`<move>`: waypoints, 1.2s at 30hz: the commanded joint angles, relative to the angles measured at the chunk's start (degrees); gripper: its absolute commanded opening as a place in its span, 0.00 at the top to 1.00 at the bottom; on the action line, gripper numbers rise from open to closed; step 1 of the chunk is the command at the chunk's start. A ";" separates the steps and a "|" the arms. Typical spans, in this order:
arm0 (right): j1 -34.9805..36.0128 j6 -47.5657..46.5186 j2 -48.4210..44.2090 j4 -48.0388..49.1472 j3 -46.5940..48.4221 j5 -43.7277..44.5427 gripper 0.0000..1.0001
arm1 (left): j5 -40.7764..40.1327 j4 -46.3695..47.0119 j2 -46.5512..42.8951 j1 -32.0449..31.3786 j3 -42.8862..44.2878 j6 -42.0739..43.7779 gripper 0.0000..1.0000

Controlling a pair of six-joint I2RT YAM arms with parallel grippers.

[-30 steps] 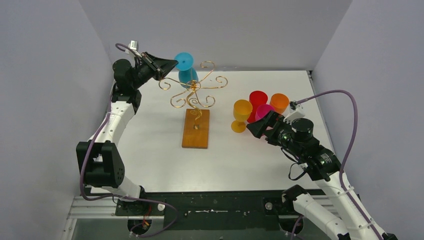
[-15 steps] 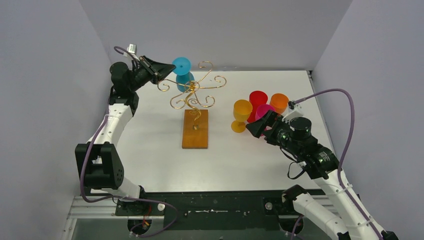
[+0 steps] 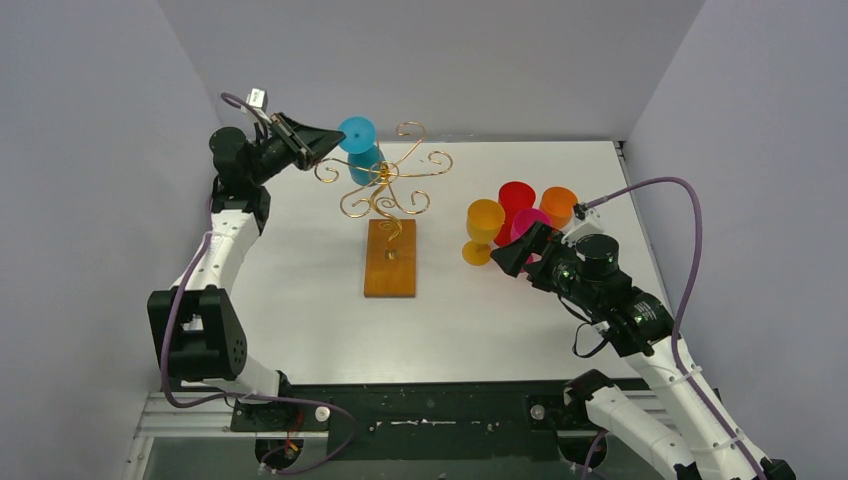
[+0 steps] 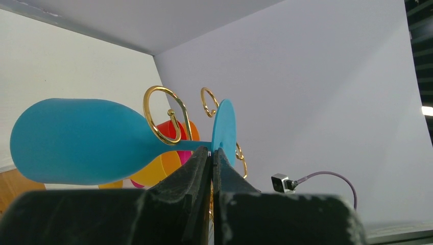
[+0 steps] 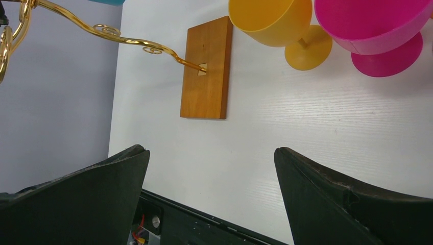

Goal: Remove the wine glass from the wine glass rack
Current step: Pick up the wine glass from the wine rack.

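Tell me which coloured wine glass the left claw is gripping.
The blue glass, held by its foot up at the gold rack; the yellow, red, pink and orange glasses stand on the table.

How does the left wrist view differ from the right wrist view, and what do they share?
Only left wrist: the left hand shut on the foot of the blue wine glass. Only right wrist: the open right hand. Both: the rack's gold wire and wooden base, yellow glass, pink glass.
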 commanded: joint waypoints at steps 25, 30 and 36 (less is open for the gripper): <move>0.02 0.87 -1.24 2.83 -0.30 -0.90 0.00 | -1.35 -12.17 -13.44 12.23 1.10 16.40 1.00; -0.02 0.38 -3.93 5.00 -1.10 -1.20 0.00 | -5.72 -21.17 -19.38 13.63 0.10 21.63 1.00; -0.04 0.20 -5.93 7.62 -2.46 -1.19 0.00 | -12.22 -36.84 -27.43 13.64 -4.86 28.13 1.00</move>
